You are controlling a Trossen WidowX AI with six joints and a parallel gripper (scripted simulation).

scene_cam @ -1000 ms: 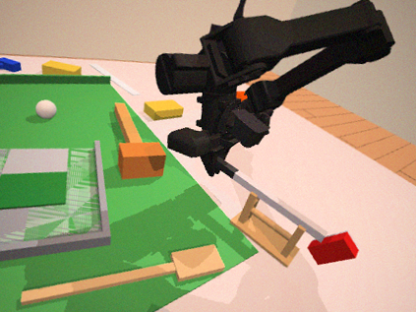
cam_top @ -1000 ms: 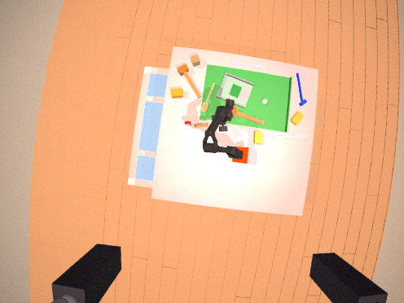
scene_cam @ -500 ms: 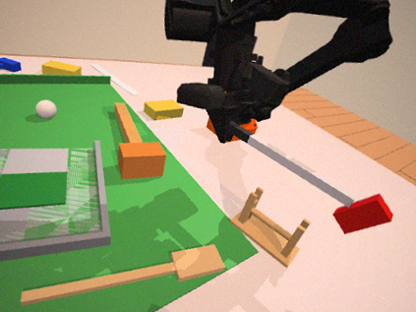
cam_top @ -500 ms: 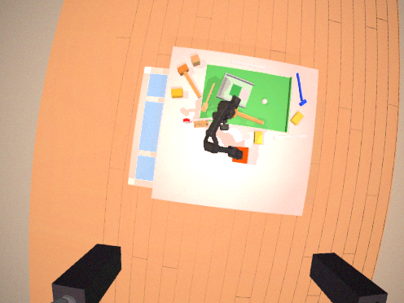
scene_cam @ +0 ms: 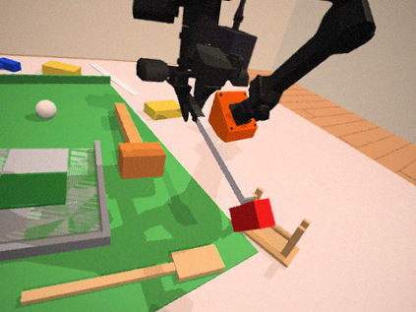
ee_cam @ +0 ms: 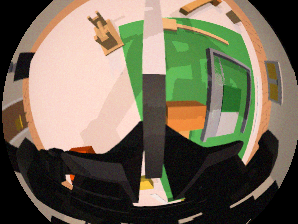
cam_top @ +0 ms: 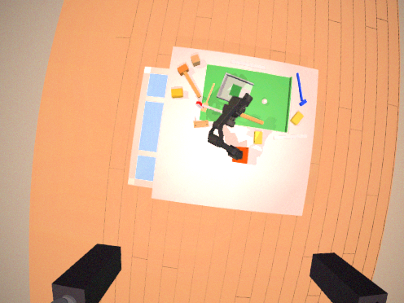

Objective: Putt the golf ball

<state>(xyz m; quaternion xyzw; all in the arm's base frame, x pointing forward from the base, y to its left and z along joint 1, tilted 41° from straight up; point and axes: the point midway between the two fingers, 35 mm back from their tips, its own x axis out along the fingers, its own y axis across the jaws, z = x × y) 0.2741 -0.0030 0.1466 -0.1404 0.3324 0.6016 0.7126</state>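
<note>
The white table top [cam_top: 228, 179] carries a green mat [cam_top: 261, 87] across its far half. Directly on the white surface lie three yellow blocks [cam_top: 177, 92] [cam_top: 296, 118] [cam_top: 257, 137], a blue putter [cam_top: 301, 90], a small wooden rack [scene_cam: 279, 236] (just beside the mat's edge) and the orange arm base [cam_top: 241, 155]. A tan block [cam_top: 195, 60] sits near the far edge — beside an orange-headed mallet [cam_top: 188, 78]
</note>
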